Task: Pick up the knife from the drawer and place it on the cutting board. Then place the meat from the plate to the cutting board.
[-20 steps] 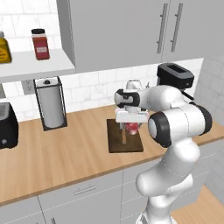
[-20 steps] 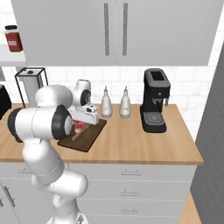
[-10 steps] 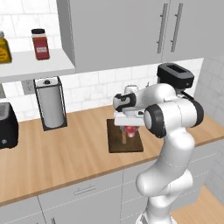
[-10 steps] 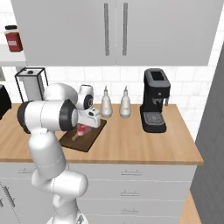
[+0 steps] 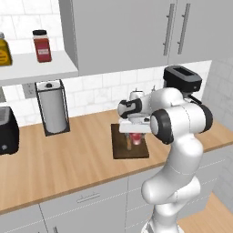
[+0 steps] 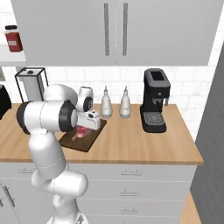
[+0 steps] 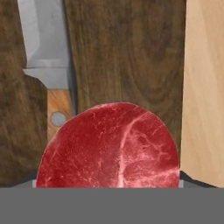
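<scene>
Meat [image 7: 109, 146] sits between our gripper's [image 7: 107, 183] wide jaws over the cutting board [image 7: 127, 52]; dropping it crooked could bump the knife [image 7: 50, 65].

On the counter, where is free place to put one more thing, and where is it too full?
Bare wood lies between the paper towel holder and the cutting board, and between the board and the coffee machine. It is crowded on the board, with the knife, the meat and the gripper above, and behind it by the two bottles.
</scene>
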